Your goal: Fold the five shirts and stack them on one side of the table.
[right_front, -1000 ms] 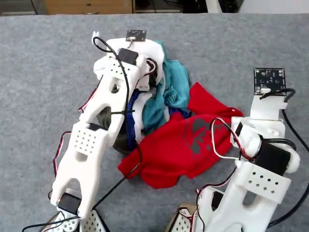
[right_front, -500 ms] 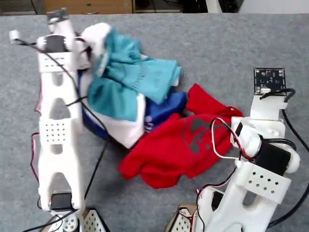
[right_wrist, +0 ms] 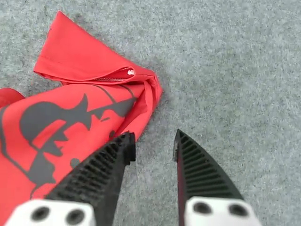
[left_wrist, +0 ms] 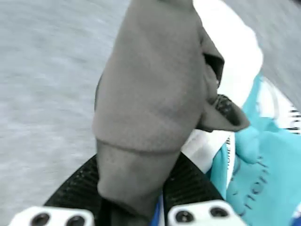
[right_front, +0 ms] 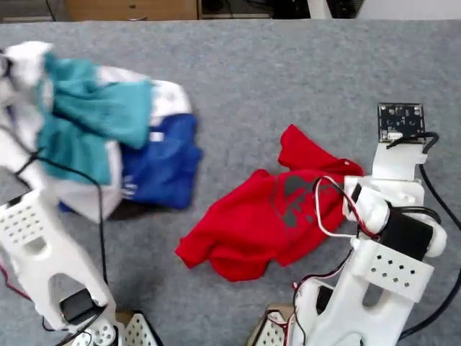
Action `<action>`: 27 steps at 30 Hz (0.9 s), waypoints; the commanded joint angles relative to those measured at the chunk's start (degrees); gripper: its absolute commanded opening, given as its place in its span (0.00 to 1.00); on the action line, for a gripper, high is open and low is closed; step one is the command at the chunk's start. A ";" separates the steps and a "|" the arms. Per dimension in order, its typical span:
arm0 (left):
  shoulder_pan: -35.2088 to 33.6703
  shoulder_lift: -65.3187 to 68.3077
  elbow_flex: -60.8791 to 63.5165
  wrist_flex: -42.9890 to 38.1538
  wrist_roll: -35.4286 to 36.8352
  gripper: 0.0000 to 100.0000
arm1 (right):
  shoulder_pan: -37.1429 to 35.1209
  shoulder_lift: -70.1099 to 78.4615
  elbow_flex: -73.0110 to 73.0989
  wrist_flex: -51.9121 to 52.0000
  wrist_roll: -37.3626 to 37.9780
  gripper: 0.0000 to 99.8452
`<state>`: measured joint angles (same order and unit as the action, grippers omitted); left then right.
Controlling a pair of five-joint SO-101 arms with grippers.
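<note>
A red shirt point(right_front: 266, 216) with a dark print lies crumpled on the grey table, right of centre. At the far left, the left arm point(right_front: 32, 231) holds a bundle of shirts: teal point(right_front: 94, 112), white point(right_front: 166, 97), blue point(right_front: 162, 162), with a dark one point(right_front: 133, 210) underneath. In the left wrist view my left gripper point(left_wrist: 136, 160) is shut on a grey shirt point(left_wrist: 150, 94), beside white point(left_wrist: 230, 52) and teal point(left_wrist: 254, 179) cloth. My right gripper point(right_wrist: 155, 139) stands open well above the table, at the edge of the red shirt point(right_wrist: 70, 117). Nothing is between its fingers.
The right arm point(right_front: 392, 252) stands at the front right, its base near the table's front edge. Bare grey table point(right_front: 288, 79) stretches across the back and between the bundle and the red shirt. Wooden furniture lies beyond the far edge.
The left arm has swung far to the left, dragging the white, teal and blue bundle off the red shirt. The red shirt and the right arm have stayed put.
</note>
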<state>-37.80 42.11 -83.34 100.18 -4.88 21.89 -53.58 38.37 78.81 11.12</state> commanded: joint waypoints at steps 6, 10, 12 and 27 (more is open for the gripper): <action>-16.53 -13.58 -0.79 -6.68 -0.35 0.02 | -0.75 0.04 1.01 -0.35 0.44 0.15; -21.63 -16.92 -0.79 -13.45 -0.35 0.02 | -0.75 -0.04 0.84 -0.35 0.44 0.15; -22.77 -18.33 -0.79 -16.00 -0.35 0.02 | -0.75 -0.04 1.01 -0.35 0.44 0.15; -2.99 -19.03 9.14 -2.37 -0.44 0.02 | -0.84 -0.04 0.84 -0.35 0.44 0.15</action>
<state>-45.98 27.25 -76.22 96.13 -5.23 21.89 -53.58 39.34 78.81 11.12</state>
